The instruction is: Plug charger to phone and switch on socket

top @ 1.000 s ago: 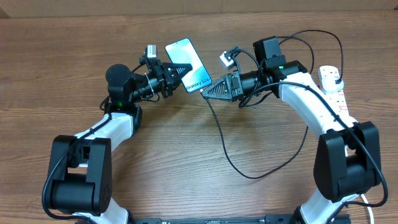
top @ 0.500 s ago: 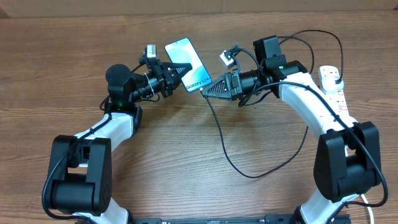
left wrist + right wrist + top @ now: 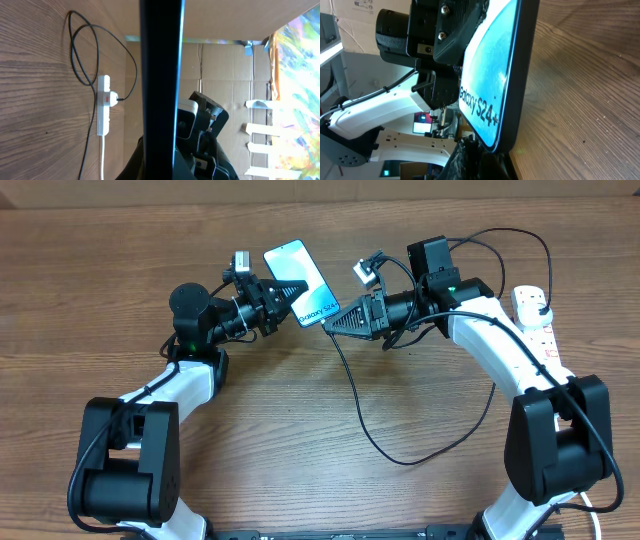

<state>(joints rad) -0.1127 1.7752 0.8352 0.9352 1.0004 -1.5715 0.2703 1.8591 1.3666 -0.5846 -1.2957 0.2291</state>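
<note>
Overhead view: the left pincer (image 3: 284, 293) is clamped on one long edge of the phone (image 3: 308, 272), holding it off the desk (image 3: 300, 440) towards the far edge, "Galaxy" end turned to the right arm. The right pincer (image 3: 332, 326) sits just beside that short edge and appears closed on the connector end of the charger (image 3: 404, 464), whose thin black cable sags in a loose loop across the desk to the socket (image 3: 537, 320) near the far right corner. The phone is likely rigid, smooth and easily scratched, best taken by its long rims as here. The cable is limp, so only a grip right behind the stiff tip can steer it. Left wrist view: the phone (image 3: 160, 75) shows edge-on as a dark vertical bar between this camera's own fingers. The socket (image 3: 103, 115) lies well beyond it, a plug seated in its side. Right wrist view: the screen (image 3: 492, 75) takes up the upper middle of the frame, tilted, with the left pincer (image 3: 447, 30) gripping its far part. The lower edge of the phone hangs just above the dark, blurred fingers at the bottom, and whether the tip has met the port cannot be told.
</note>
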